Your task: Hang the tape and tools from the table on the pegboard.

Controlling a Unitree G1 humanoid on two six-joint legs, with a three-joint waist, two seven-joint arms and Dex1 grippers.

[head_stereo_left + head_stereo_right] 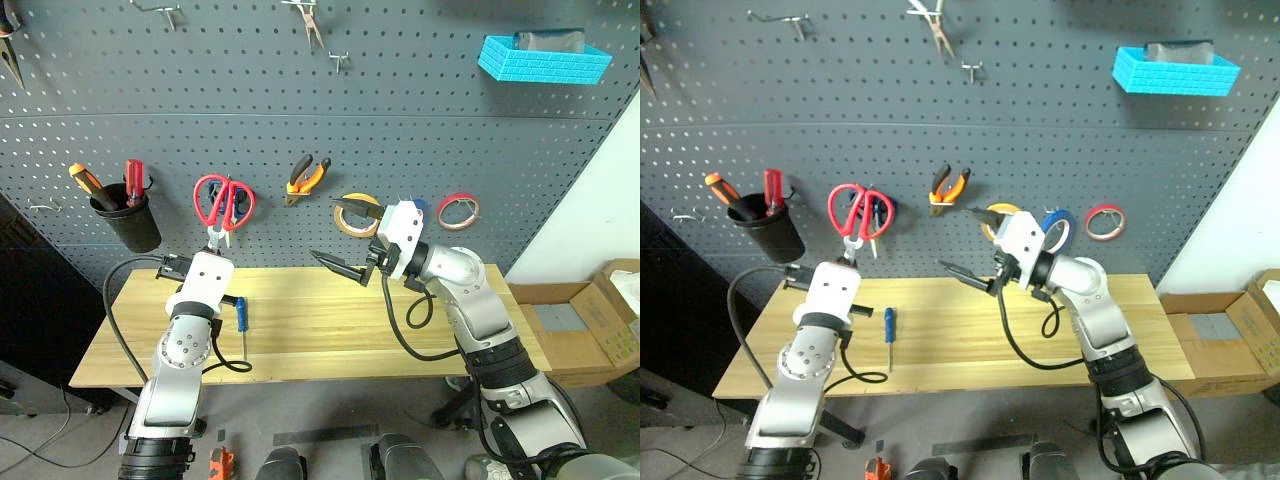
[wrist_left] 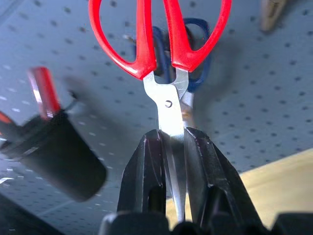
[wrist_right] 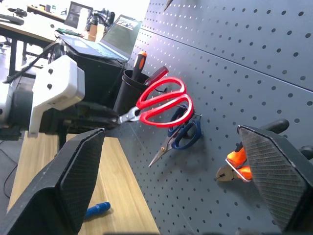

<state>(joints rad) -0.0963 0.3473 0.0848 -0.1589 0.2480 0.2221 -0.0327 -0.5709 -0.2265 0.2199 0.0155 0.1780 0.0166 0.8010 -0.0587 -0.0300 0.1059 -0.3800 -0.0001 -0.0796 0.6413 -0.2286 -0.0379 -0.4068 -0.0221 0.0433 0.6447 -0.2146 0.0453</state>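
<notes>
Scissors point(image 2: 159, 44) with red handles were clamped by their steel blades in the left gripper point(image 2: 171, 152), whose black fingers point(image 2: 144, 171) pressed the blades from both sides. Their handles were up against the pegboard point(image 1: 300, 120), over a pair of blue-handled scissors point(image 3: 183, 134) hanging on it. The right gripper point(image 1: 345, 240) stood spread wide and held nothing, just in front of the pegboard beside the yellow tape roll point(image 1: 355, 215). On the pegboard hung the orange and black pliers point(image 1: 305, 178), the blue tape ring point(image 1: 1058, 228) and a red-pink ring point(image 1: 458, 211). A black cup point(image 1: 128, 222) with two screwdrivers hung low on the pegboard's left side. The blue-handled screwdriver point(image 1: 241, 318) lay flat on the table point(image 1: 330, 330) below the pegboard.
</notes>
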